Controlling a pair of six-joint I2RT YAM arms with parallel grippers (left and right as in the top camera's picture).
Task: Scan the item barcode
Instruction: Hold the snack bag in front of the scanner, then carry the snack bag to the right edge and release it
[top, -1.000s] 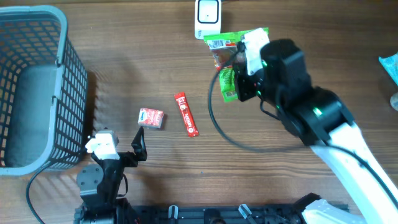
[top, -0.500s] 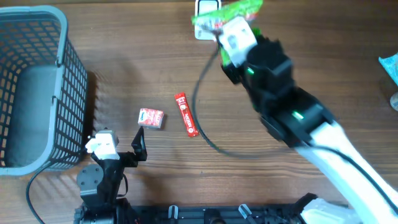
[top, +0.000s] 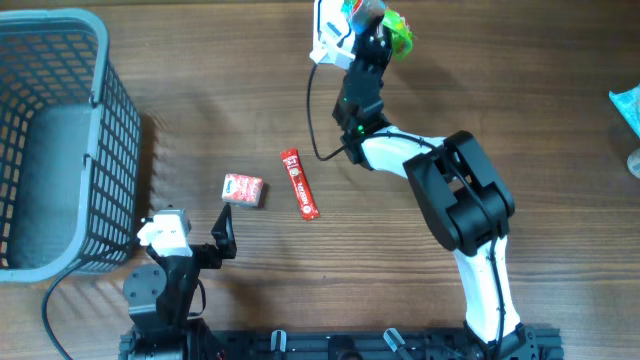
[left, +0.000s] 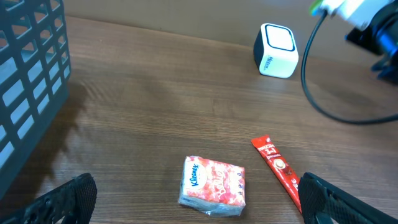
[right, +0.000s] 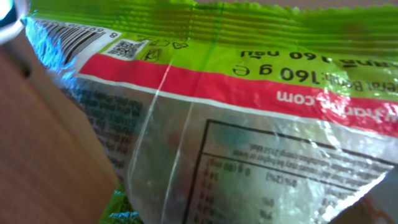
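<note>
**Overhead:** the right hand (top: 365, 22) is at the far edge of the wooden desk (top: 560, 100), pressed together on the crinkly green plastic snack bag (top: 397, 22), pinching its thin film. The bag hangs right at the small white box scanner (top: 325, 45), mostly to its right. The arm hides part of both, so can't tell if they touch. The left hand (top: 188, 238) sits at the near edge, spread wide w/ nothing in it, well apart from the scanner, so the right arm is far nearer. The grey plastic mesh basket (top: 120, 150) is far left. The pink-and-white tissue pack (top: 243, 189) and red stick sachet (top: 300, 184) lie mid-desk, not in the way. A black cable (top: 318, 110) loops down from the right arm, near the scanner.

**Left wrist:** tissue pack just ahead, sachet to its right. The scanner stands upright farther back w/ clear desk around it. Only a green sliver of the bag shows at the top edge.

**Right wrist:** the bag fills the frame. Its red band and print run across, so the long axis lies approx crossways to the hand. The barcode (right: 62, 37) sits at the upper-left corner by a QR mark. Own fingers not distinguishable here. Prob the barcode corner must turn to face the scanner window. Crinkles and glare could spoil the read.
</note>
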